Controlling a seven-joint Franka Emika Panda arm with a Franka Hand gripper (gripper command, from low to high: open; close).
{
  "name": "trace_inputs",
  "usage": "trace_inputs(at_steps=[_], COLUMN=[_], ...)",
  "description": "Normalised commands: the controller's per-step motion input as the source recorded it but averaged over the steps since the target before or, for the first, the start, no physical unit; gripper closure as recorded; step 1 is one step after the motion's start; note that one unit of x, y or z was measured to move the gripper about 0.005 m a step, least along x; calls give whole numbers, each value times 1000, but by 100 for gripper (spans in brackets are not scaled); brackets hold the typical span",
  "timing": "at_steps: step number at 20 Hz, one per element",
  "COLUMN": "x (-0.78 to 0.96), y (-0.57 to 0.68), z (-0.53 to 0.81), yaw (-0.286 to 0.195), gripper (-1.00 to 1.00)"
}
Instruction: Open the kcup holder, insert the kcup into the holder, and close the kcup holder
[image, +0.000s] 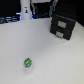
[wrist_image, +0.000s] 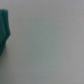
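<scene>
The exterior view shows the arm's white base and its teal fingers, spread wide apart, at the top. The wrist view is blurred: pale surface and a dark teal shape (wrist_image: 4, 31) at one edge. On the white desk (image: 45, 55), the black boxy kcup holder (image: 63, 23) with two front recesses sits shut near the far edge. The tiny whitish kcup with a green-and-blue top (image: 28, 63) stands near the front edge, well apart.

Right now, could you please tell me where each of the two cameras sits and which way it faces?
Exterior view: raised, off the arm, looking down across the white table at the black boxy kcup holder and the small green-and-blue-topped kcup; the arm's white base and gripper show at the top.
Wrist view: close over a pale surface, with a blurred dark teal shape at one edge; that is a gripper finger.
Shared: probably only the pale surface and the gripper.
</scene>
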Motion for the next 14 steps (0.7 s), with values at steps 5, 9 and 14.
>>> trace_inputs(at_steps=[5,9,14], x=[-129,-54,-49], y=[753,811,841], z=[70,23,-4], yaw=[-181,-188,-182], gripper=[-100,-100,-100])
